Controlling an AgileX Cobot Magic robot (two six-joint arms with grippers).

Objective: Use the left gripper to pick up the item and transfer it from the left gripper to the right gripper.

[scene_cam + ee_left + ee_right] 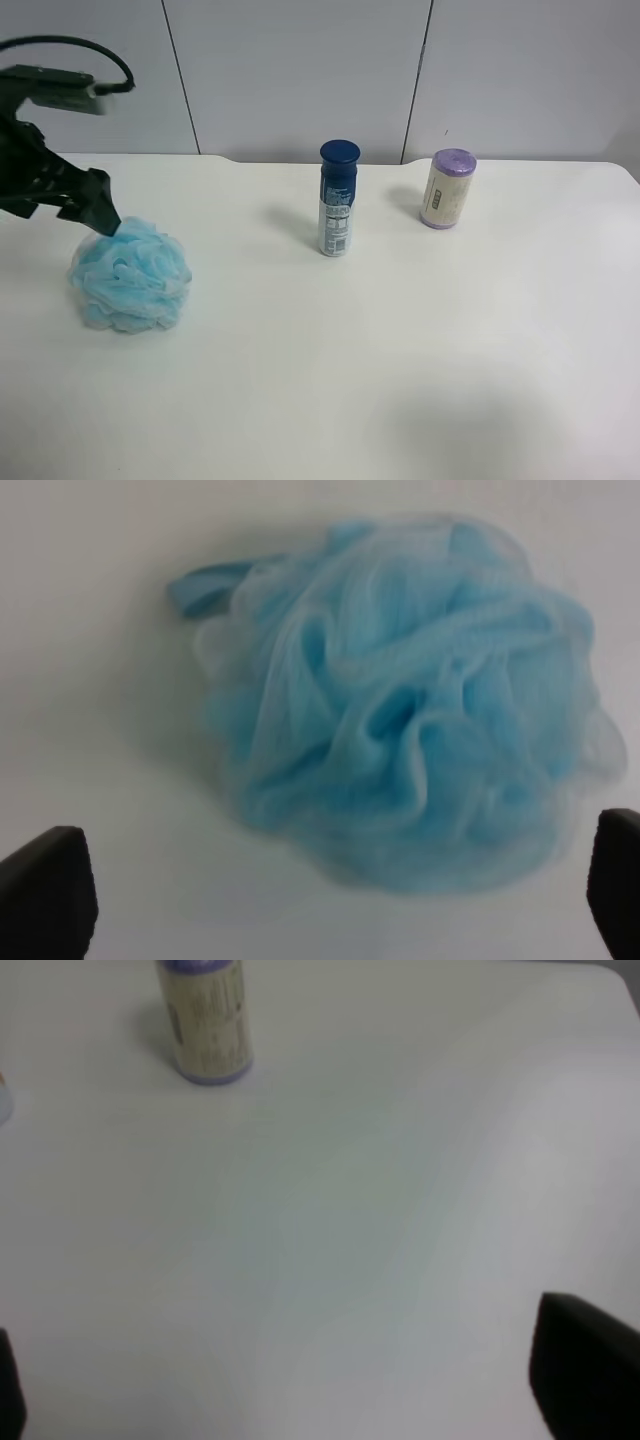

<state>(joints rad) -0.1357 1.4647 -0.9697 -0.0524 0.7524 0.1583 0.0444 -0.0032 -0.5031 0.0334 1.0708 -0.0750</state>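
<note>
Resting on the white table [420, 380], the item [130, 272], a ruffled light-blue mesh pouf, lies well apart from the spray bottle [338, 200], toward the exterior high view's left and nearer the camera than the bottle. The left gripper [100, 212], all black with a black cable looping above it, belongs to the arm at that view's left and sits at the item's far upper edge, on the side away from the spray bottle. In the left wrist view the left gripper [330, 885] is spread wide: its two black fingers [45, 890] sit at opposite edges of the frame with the item [410, 720] ahead of and between them, unclamped; whether either finger touches the mesh cannot be determined. The spray bottle stands upright with a dark-blue cap. A cream canister [447, 190] with a purple lid stands upright near the spray bottle, toward the view's right and slightly farther back. The right gripper [300, 1380] appears in its wrist view only, over bare table on the canister's side of the spray bottle, fingers [585, 1370] wide apart and holding nothing, with the canister [208, 1025] beyond them.
</note>
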